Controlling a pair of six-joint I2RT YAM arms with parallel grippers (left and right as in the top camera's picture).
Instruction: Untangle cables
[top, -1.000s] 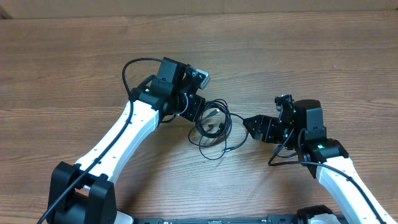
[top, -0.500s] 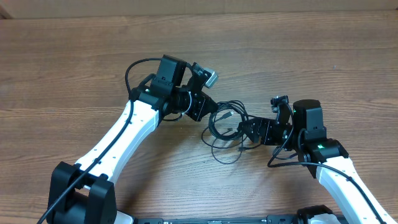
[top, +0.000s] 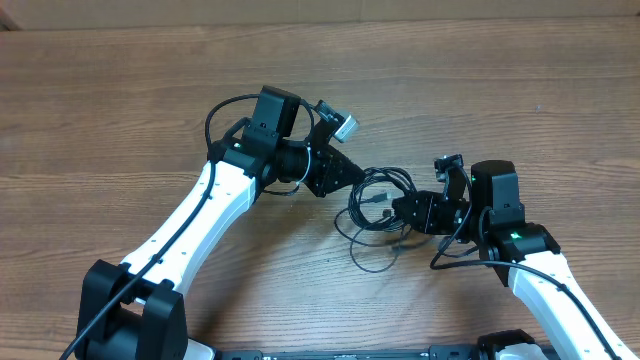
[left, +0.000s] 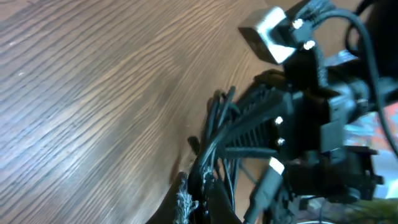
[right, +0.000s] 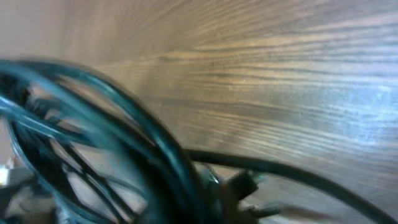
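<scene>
**Hazards.** The cables (top: 378, 200) cross one another inside the bundle. If both hands pull apart now, the loops are likely to cinch into a tighter knot instead of separating. The cords are thin and look smooth, so a strand may slide out of a grip and the bundle may fall onto the tabletop (top: 500, 90). A plug tip may also snag on a loop and strain the cord.

**Position.** The cables form a small bundle of loops between the two hands.
- **Left hand:** The left hand (top: 347, 176) sits at the bundle's left edge, closed on several strands. The left wrist view shows cords pinched between its fingertips.
- **Right hand:** The right hand (top: 402, 210) touches the bundle's right edge. Its grip state cannot be determined because the right wrist view is blurred.
- **Loose cable:** One slack loop (top: 372, 255) trails from the bundle toward the robot base.
</scene>
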